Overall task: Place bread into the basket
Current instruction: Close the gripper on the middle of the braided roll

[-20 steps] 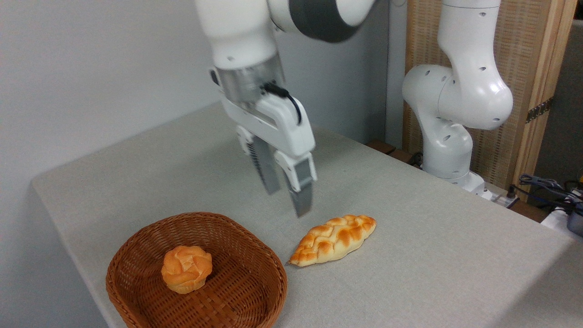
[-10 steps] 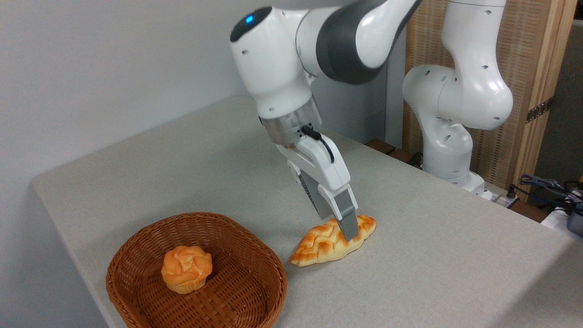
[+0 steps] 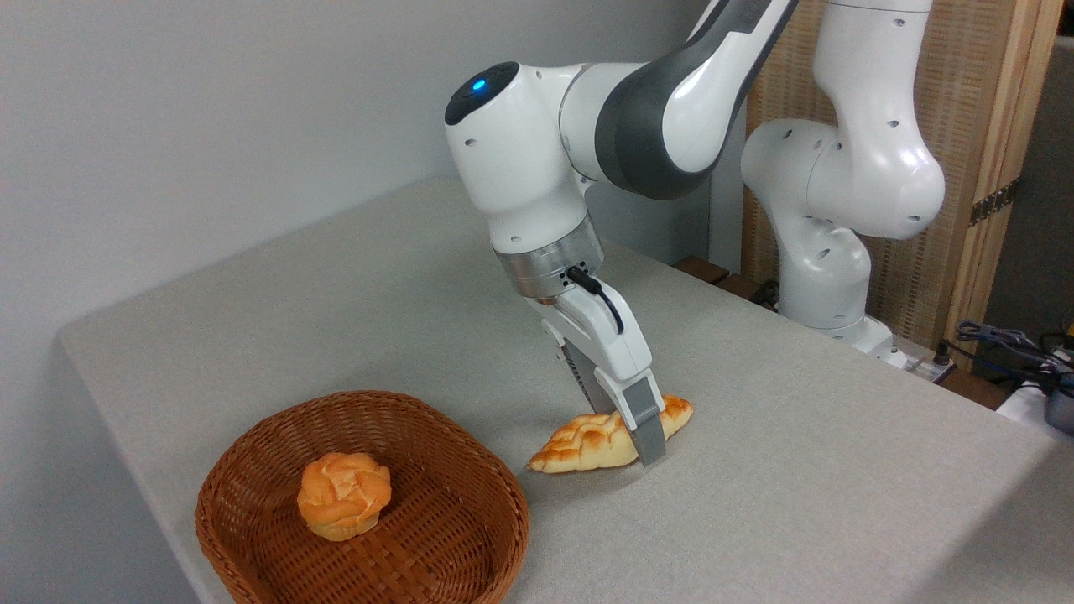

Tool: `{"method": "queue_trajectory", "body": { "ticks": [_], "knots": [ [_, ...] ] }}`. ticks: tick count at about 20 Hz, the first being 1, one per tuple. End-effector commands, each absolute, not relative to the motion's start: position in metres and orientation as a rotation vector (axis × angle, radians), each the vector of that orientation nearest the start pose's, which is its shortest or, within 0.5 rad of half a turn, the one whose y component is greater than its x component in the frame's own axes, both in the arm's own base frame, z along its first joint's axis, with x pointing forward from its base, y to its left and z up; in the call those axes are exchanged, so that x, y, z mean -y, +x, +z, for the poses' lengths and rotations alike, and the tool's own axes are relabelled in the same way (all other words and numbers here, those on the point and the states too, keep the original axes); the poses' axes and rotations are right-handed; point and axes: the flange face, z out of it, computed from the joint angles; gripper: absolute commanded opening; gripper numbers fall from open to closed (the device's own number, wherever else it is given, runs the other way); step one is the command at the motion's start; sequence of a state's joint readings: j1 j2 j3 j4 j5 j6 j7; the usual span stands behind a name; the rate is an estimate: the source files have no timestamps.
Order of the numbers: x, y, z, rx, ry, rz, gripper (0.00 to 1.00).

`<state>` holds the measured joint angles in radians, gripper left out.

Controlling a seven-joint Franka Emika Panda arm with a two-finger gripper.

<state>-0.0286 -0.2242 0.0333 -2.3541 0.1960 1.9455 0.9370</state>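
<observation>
The bread [image 3: 579, 442], a long braided loaf in pale yellow with golden-brown plaits, lies on the table just right of the basket [image 3: 470, 457]. My gripper [image 3: 629, 434] has come down over its right half, one finger in front of the loaf and one behind it. The fingers are open at its sides, and the loaf looks narrowed and tipped up on edge. It still touches the table. The basket is shallow brown wicker at the front left, and the loaf is outside it.
A small round orange knotted bun [image 3: 344, 495] sits inside the basket. The grey table [image 3: 797, 436] ends close to the basket at the front left. The arm's white base [image 3: 826, 277] stands at the back right, with cables [image 3: 1015, 344] at the far right.
The gripper dropped from above the table, moved right and down onto the loaf, and stayed open around it. The loaf now looks narrower and tipped.
</observation>
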Motion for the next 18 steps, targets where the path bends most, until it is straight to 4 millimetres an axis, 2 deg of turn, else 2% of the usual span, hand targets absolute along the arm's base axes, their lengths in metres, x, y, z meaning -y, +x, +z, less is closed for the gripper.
{"method": "queue_trajectory", "body": {
  "ticks": [1, 12, 15, 16, 17, 18],
  "knots": [
    [-0.017, 0.442, 0.399, -1.518, -2.648, 0.372, 0.23],
    [-0.016, 0.444, 0.402, -1.522, -2.641, 0.370, 0.23],
    [-0.013, 0.457, 0.436, -1.538, -2.607, 0.348, 0.12],
    [-0.010, 0.462, 0.454, -1.615, -2.560, 0.361, 0.09],
    [-0.010, 0.466, 0.461, -1.652, -2.540, 0.369, 0.09],
    [-0.011, 0.471, 0.478, -1.704, -2.515, 0.380, 0.09]
  ]
}}
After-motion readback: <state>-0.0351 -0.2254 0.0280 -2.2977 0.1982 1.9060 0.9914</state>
